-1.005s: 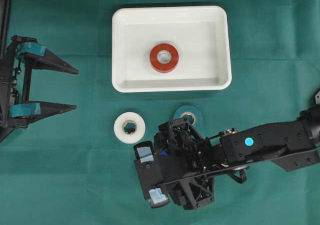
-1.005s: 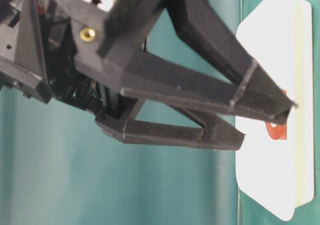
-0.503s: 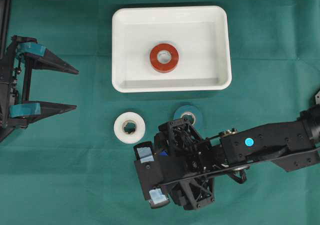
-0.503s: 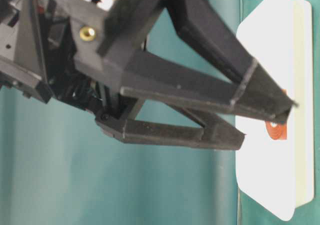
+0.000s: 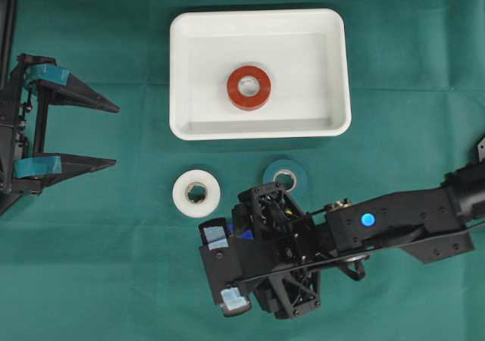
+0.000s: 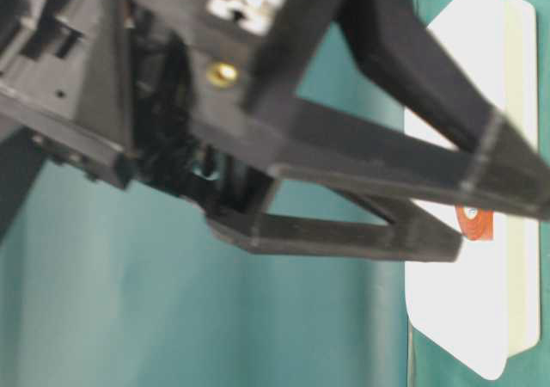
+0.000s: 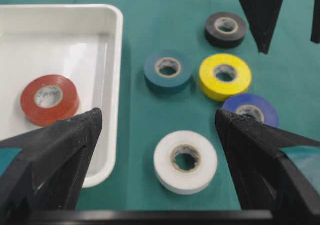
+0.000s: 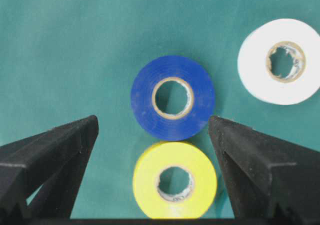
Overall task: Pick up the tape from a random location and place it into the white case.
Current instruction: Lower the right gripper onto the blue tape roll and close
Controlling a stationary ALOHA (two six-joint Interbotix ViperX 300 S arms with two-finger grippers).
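- The right tool [image 8: 155, 175] is spread wide and holds nothing; in its wrist view the blue roll [image 8: 173, 97] and the yellow roll [image 8: 174, 180] lie between its two fingers [image 8: 50, 160], neither touched.
- Those two rolls lie flat on the green table [image 8: 65, 50], holes facing up, their rims touching; the blue one is farther from the camera.
- The white roll [image 5: 196, 193] lies flat, apart from the blue one, near the case's long front rim.
- From overhead the right arm covers the blue and yellow rolls; only part of the teal roll [image 5: 286, 174] shows past it.
- The left tool [image 5: 112, 135] is also spread, empty, well off to the left of the case.
- The white case [image 5: 182, 30] sits with its long axis running left to right in the overhead view, open side up.
- A red roll [image 5: 249, 88] lies flat near the case's middle, hole up.
- A black roll [image 7: 226, 29] lies flat beyond the yellow one in the left wrist view.
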